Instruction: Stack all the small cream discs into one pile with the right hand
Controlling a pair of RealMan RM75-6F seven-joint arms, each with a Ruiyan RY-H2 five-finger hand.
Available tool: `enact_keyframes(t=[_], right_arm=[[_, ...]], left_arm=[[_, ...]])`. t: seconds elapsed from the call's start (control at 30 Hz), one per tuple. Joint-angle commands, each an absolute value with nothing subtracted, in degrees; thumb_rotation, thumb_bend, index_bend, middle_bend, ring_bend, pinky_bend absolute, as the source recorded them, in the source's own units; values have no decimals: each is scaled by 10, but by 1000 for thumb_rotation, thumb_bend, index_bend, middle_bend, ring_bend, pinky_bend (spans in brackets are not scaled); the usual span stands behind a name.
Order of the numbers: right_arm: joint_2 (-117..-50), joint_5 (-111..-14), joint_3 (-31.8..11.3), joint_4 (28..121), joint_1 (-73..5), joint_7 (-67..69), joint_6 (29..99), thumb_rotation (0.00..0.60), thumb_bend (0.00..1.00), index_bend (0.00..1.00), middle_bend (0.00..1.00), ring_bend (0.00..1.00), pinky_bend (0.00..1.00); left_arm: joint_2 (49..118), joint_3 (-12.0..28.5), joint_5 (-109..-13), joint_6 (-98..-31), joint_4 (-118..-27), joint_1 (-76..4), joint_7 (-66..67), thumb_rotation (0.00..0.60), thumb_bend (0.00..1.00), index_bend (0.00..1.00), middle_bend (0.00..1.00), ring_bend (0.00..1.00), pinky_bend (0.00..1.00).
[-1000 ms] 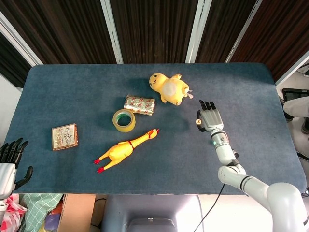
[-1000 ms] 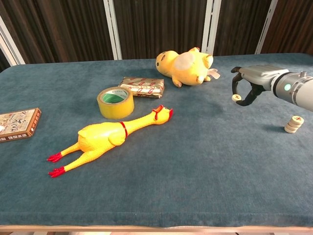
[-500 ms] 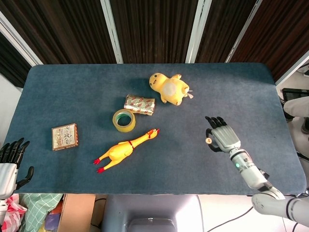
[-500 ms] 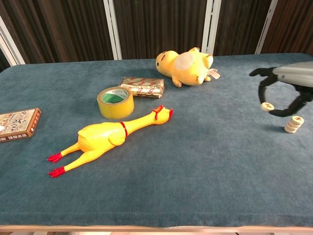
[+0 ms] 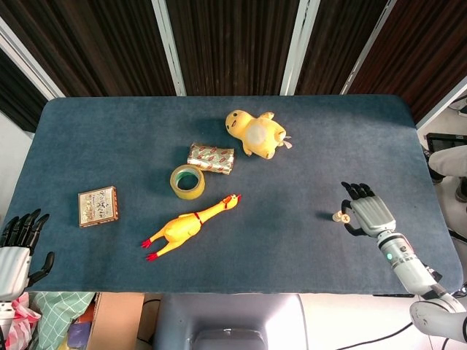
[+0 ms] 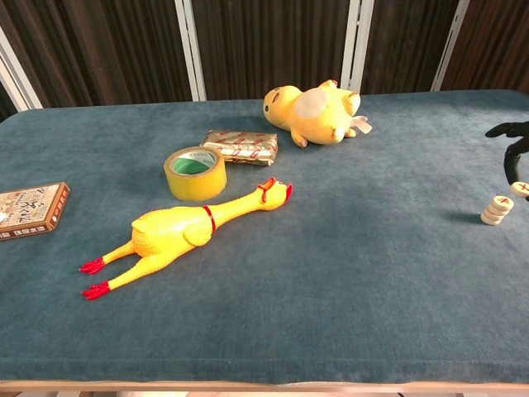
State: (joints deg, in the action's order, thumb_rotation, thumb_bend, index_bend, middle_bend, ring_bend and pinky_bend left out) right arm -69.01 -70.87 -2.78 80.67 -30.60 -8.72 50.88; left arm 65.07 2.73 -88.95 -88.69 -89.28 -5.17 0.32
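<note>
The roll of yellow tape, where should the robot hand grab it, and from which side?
The roll of yellow tape lies flat with its open core facing up, so come from above and pinch its wall, one finger inside the core. Approach on its near side: the wrapped packet sits close behind.

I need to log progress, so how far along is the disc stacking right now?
A short pile of small cream discs already stands on the blue table's right part. The right hand holds one more cream disc close above and beside that pile, not yet placed. No other loose discs are visible, so placing it looks like the last step.
</note>
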Motion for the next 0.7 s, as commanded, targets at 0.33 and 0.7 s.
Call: enact_keyframes(t=[0.33, 0.7], right_arm=[[-729, -675, -40, 742, -319, -96, 478, 600, 468, 644, 117, 0, 0], [-738, -664, -45, 730, -325, -100, 464, 600, 468, 621, 117, 0, 0]], left_arm=[[649, 28, -887, -882, -893, -54, 0, 600, 444, 0, 0, 0, 67], [648, 27, -892, -889, -890, -52, -8, 600, 443, 0, 0, 0, 67]])
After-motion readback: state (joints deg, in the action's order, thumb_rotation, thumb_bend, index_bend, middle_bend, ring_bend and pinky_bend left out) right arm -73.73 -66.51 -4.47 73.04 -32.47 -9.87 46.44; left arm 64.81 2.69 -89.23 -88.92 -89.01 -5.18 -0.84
